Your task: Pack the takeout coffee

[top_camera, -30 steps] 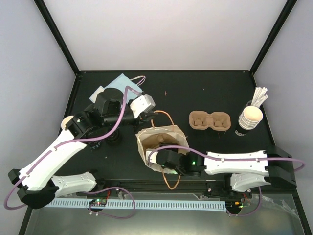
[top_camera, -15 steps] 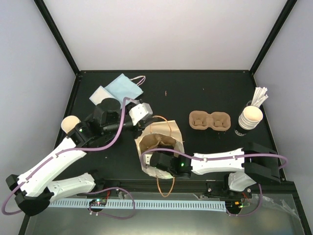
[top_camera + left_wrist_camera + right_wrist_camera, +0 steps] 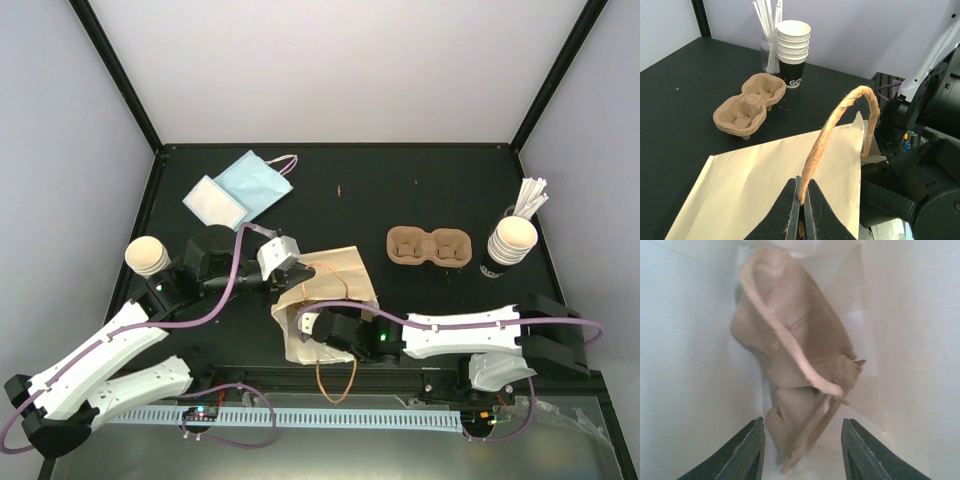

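The takeout coffee [image 3: 147, 256], a small cream cup with a pale top, stands alone at the table's left side, beside my left arm. A brown paper bag [image 3: 337, 268] lies mid-table with its mouth facing up. My left gripper [image 3: 299, 273] is shut on the bag's twisted paper handle [image 3: 840, 120], and in the left wrist view the left gripper [image 3: 802, 199] pinches the handle's lower end above the bag's flat side [image 3: 760, 175]. My right gripper [image 3: 802, 422] is open inside the bag, with pale walls [image 3: 685, 365] on both sides and a brown pulp cup carrier ahead.
A brown pulp two-cup carrier [image 3: 429, 246] sits right of the bag. A stack of cups with white sticks [image 3: 511, 240] stands at the far right. A blue face mask and white napkins [image 3: 240, 187] lie at the back left. The bag's other handle [image 3: 335, 375] loops toward the near edge.
My left arm has drawn back toward the near left with the handle, laying the bag flatter and uncovering the cup. My right gripper has barely moved inside the bag and its jaws have widened.
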Available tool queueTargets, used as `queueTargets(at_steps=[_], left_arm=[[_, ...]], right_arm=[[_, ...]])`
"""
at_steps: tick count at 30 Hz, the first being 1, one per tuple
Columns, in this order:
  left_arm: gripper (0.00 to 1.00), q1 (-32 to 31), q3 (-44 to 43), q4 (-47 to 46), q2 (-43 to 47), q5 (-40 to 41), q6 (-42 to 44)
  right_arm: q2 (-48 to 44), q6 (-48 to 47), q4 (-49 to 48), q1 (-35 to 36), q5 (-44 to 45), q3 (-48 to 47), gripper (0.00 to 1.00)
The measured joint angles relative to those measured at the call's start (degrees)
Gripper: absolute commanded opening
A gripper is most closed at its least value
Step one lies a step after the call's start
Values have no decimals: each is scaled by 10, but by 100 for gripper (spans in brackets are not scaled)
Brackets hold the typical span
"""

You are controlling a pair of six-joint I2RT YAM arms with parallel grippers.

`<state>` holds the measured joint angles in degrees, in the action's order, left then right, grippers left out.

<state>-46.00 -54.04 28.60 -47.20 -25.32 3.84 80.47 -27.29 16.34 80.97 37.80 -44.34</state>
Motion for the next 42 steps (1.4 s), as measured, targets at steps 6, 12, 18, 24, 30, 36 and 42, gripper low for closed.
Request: queueTargets(at_steps=[6,12,18,24,30,36,42], left_arm=[[1,0,0,0,-1,-7,-4],[2,0,0,0,-1,-6,-8],[2,0,0,0,-2,-6,-13],[1,0,-1,0,-2,-6,-18],[1,0,-1,-3,-1,-6,-24],[2,0,-1,-17,2,-6,-27],[2,0,-1,-25,5,-6,-30]], right_arm=[[-12,-6,9,-1,29,-25,45],[-20,-1,27,-1,8,-40,26],[-28,7,12,-14,21,-40,1],[0,-5,-20,-47,21,-42,1],[60,-20,-35,-68,22,-61,1],[77,-24,-42,-68,2,-64,1],[76,-19,-33,-68,-52,-62,1]])
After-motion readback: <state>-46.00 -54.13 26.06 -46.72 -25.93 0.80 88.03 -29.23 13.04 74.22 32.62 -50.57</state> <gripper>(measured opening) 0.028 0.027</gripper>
